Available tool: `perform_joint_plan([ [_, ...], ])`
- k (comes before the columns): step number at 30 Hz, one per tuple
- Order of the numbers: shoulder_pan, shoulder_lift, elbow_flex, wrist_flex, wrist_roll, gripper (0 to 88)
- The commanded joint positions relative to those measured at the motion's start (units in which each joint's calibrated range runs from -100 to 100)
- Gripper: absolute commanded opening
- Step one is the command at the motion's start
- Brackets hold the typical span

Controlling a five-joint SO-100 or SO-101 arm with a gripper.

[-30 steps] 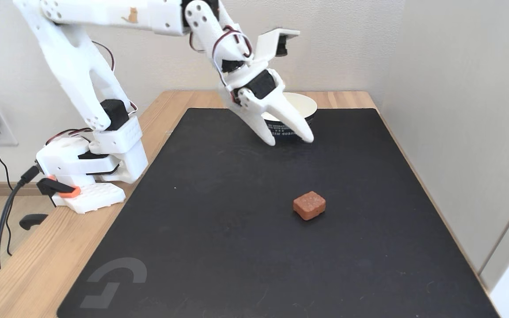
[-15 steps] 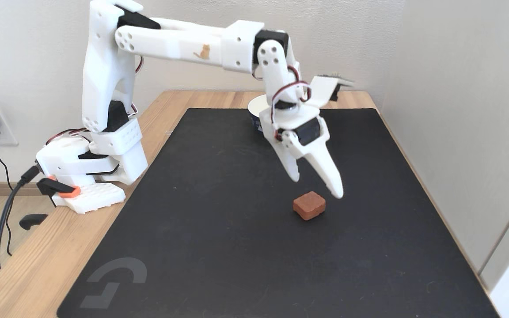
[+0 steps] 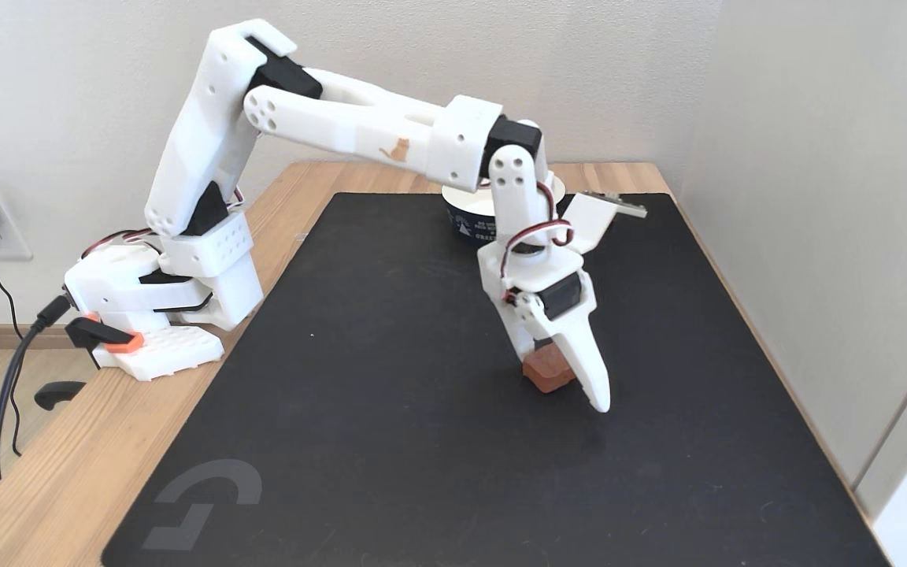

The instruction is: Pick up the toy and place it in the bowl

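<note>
1. Fixed view: the gripper (image 3: 568, 383) stands over the toy (image 3: 546, 372) near the middle of the black mat (image 3: 390, 409), jaws parted and straddling it; whether they already pinch it cannot be told.
2. Advice: seat both fingers level on opposite flanks, then squeeze before lifting.
3. The bowl (image 3: 471, 217) sits at the mat's far edge; its contents are hidden by the arm.

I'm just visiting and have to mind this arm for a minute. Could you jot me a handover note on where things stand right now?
Gripper: down at the mat, fingers straddling the toy; whether it has closed on it cannot be told.
Toy: on the black mat, not lifted.
Bowl: at the mat's far edge, behind the arm, partly hidden.
Done: reach to the toy.
Left: grip, lift, carry to the bowl, release.
</note>
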State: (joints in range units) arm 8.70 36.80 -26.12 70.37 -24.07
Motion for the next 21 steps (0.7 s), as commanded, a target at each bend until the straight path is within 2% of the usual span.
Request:
perform_joint_plan([
  [1,-0.1,2.4,-2.9,-0.7,-0.3,37.9],
  [9,0.0,3.3,-2.0,0.4,-0.3,36.4],
  [12,0.4,3.3,-2.0,2.2,-0.3,24.6],
  [13,0.4,3.3,-2.1,2.5,-0.3,19.2],
  [14,0.5,3.4,-2.0,2.5,-0.3,7.7],
  [15,0.5,3.4,-2.0,2.5,-0.3,4.3],
  [18,0.3,3.4,-2.0,3.0,-0.2,5.8],
  [21,0.3,2.9,-2.0,3.7,-0.2,2.1],
])
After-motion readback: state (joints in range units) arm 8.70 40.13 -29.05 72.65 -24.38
